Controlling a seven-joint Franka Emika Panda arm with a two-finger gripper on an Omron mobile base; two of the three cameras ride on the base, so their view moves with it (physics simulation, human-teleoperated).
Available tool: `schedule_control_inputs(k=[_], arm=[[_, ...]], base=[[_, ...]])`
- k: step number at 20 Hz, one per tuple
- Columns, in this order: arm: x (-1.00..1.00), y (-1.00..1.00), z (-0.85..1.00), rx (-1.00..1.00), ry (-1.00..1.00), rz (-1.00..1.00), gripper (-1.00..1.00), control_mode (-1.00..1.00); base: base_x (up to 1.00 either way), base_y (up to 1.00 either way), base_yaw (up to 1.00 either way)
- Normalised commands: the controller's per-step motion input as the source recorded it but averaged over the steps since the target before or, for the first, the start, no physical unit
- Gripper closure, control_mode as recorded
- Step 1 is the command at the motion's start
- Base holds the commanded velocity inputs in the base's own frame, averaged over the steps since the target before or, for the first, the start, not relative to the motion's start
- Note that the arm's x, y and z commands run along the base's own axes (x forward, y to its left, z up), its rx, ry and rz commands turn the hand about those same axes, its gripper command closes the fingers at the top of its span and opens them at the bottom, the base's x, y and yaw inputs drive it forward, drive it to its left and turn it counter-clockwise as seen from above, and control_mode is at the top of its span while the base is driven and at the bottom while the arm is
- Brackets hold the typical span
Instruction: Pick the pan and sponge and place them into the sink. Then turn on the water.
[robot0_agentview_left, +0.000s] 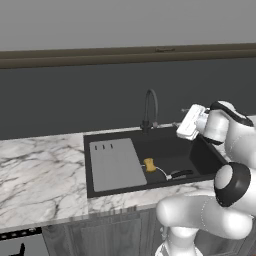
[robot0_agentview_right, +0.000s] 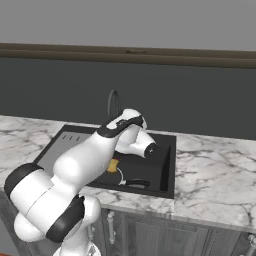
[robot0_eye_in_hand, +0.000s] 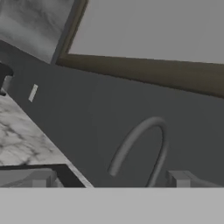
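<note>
Sponge sits mid-basin in the black sink, the pan just right of it; grey drainboard left, arched faucet at the far rim, gripper spread wide, empty.

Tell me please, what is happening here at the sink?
A white robot arm is working at a kitchen sink. The sponge and the pan already lie inside the basin, next to the grey drainboard. The end effector is open and holds nothing. It is raised above the sink's right side, and the hand view looks at the faucet. No water runs from the faucet, so turning it on is probably next.
</note>
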Motion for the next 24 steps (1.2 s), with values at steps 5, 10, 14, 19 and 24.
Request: schedule_control_inputs(k=[5,10,14,19,24], arm=[[0.29,0.09,-0.13,0.05,0.17,0.0,-1.0,-1.0],[0.22,0.0,-0.04,0.1,0.16,0.0,-1.0,-1.0],[0.2,0.08,-0.16,0.08,0.1,0.0,-1.0,-1.0],[0.25,0.07,-0.26,0.05,0.07,0.0,-1.0,-1.0],[0.26,0.0,-0.14,0.09,0.01,0.0,-1.0,-1.0]], base=[[0.0,0.0,0.0],[0.0,0.0,0.0],[0.0,0.0,0.0],[0.0,0.0,0.0],[0.0,0.0,0.0]])
